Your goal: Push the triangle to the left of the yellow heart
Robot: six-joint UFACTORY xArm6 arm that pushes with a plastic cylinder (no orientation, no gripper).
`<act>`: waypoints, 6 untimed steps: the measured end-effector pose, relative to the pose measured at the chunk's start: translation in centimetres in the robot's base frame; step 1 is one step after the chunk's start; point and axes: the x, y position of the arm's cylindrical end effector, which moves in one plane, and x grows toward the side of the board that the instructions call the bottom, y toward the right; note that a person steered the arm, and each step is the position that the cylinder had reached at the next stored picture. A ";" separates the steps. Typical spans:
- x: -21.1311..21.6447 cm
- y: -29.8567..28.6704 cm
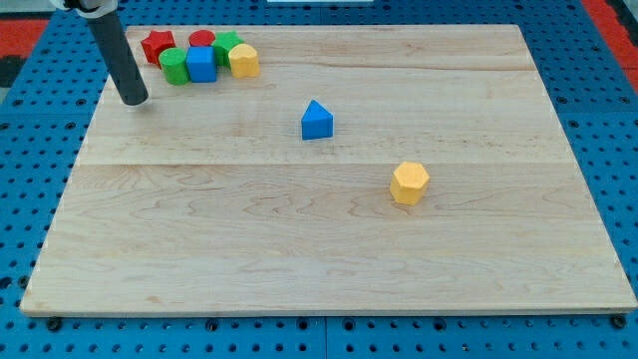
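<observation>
The blue triangle stands alone near the board's middle. A yellow block, rounded and likely the heart, sits at the right end of a cluster at the view's top left. My tip rests on the board at the far left, below and left of that cluster. It touches no block and is far to the left of the triangle.
The cluster also holds a red star, a second red block, a green block, a green cylinder and a blue cube. A yellow hexagon lies right of centre. The wooden board lies on blue pegboard.
</observation>
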 end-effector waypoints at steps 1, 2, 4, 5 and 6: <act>0.0 0.0; 2.0 4.1; 11.9 23.4; 6.8 26.3; 0.9 18.8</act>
